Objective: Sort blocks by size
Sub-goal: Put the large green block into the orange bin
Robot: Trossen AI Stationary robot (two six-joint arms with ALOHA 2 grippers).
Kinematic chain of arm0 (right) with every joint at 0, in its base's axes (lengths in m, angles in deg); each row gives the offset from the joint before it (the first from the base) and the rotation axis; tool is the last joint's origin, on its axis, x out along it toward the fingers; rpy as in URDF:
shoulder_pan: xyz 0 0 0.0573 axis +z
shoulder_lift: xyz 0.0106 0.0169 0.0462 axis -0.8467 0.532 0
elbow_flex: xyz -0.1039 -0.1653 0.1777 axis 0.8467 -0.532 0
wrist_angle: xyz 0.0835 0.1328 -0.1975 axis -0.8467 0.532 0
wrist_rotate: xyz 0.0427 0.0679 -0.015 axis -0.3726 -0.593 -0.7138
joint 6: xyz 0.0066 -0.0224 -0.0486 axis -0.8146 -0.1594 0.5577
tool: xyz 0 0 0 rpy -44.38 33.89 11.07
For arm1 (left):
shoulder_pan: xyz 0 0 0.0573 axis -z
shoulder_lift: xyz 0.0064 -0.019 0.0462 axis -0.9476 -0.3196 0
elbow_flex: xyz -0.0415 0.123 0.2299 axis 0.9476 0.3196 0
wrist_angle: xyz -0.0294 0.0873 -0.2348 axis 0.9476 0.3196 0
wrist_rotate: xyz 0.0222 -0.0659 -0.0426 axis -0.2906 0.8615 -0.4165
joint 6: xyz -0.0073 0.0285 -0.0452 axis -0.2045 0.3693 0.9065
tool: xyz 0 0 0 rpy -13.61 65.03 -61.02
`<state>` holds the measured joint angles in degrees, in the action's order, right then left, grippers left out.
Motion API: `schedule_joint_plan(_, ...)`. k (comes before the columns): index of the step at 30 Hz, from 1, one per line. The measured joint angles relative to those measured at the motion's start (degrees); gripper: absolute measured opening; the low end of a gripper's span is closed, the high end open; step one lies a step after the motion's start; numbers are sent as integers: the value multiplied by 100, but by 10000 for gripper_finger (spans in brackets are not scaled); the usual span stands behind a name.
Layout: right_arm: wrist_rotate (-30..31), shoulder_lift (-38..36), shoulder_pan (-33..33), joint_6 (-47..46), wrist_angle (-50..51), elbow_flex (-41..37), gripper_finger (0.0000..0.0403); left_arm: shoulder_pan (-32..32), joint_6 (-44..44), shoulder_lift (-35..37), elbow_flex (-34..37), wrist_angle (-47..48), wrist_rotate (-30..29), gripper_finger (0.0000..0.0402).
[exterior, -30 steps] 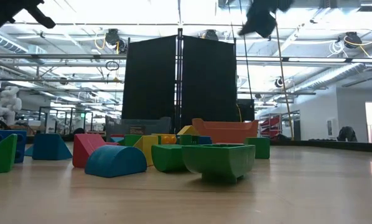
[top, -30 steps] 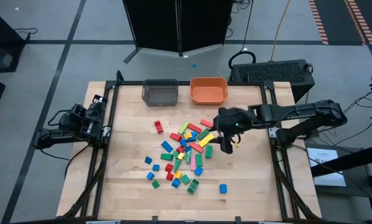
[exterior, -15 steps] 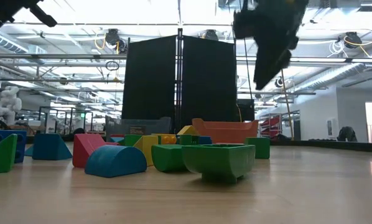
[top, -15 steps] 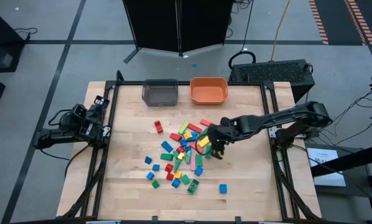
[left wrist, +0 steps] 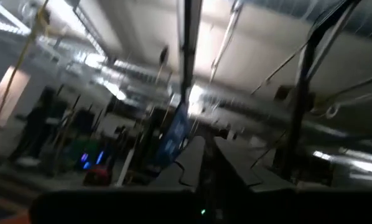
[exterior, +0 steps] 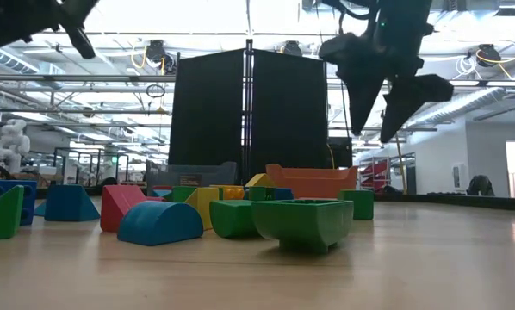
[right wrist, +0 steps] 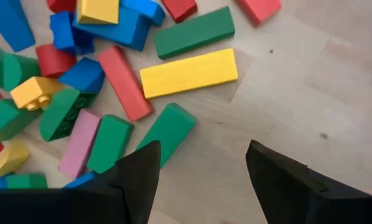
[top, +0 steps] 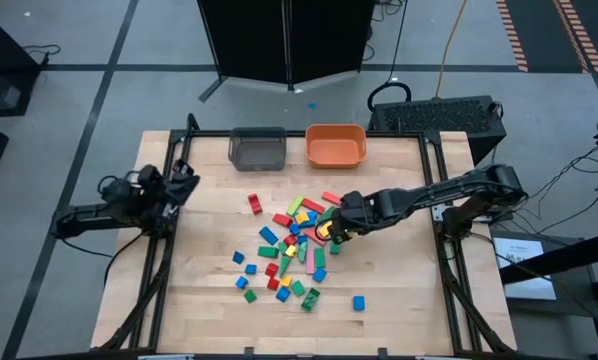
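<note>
We are still at the very start of the sort: the blocks [top: 297, 250] all lie scattered in one mixed heap in the middle of the counter [top: 399, 300], and as far as we can see the grey bin [top: 257, 148] and the orange bin [top: 336, 145] at the far edge hold nothing. Our right gripper [top: 336, 232] hangs low over the heap's right side, fingers [right wrist: 139, 171] spread and empty, above bare wood just beside a green block [right wrist: 167, 134] and a yellow bar [right wrist: 189, 73]. Our left gripper [top: 182, 185] waits at the counter's left edge; its fingers are almost closed.
</note>
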<state>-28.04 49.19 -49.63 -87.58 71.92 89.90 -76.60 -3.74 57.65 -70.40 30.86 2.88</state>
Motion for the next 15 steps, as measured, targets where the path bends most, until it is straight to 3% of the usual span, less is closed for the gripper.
schedule_joint_plan(9, -354, 799, 106, -316, -958, 0, 294, 1, -4, -110, -11, 93, -16, 89)
schedule_joint_plan(15, -334, 1290, 105, -607, -1003, 0, 300, 0, -2, -110, -11, 209, -25, 96)
